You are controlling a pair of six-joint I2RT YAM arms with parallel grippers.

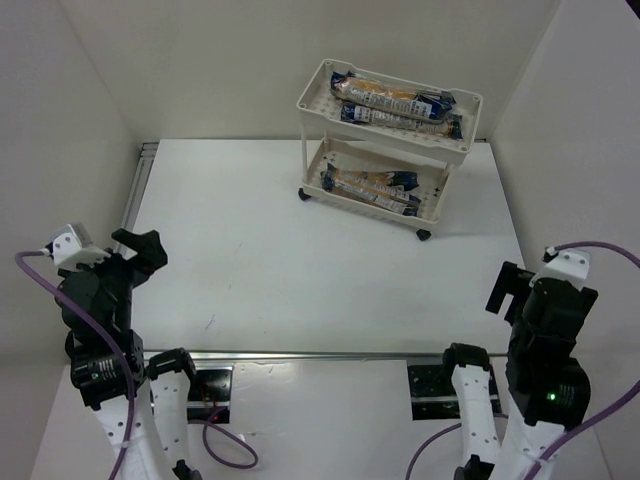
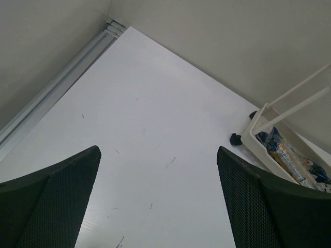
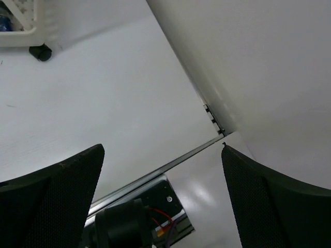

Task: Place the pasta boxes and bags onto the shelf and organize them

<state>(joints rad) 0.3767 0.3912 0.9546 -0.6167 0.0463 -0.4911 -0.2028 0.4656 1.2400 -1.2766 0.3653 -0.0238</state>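
shelf (image 1: 385, 133) far right | spaghetti packets (image 1: 395, 103) on both tiers | left claw (image 1: 141, 250), right claw (image 1: 507, 287) empty

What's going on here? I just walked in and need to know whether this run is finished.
Neither arm is handling anything right now. The left gripper and the right gripper are open and empty, pulled back near their bases at the near edge of the table. The spaghetti packets lie in the shelf toward the far right of the table, on both its upper and lower tiers. No packet shows outside the shelf, so the stocking looks done.
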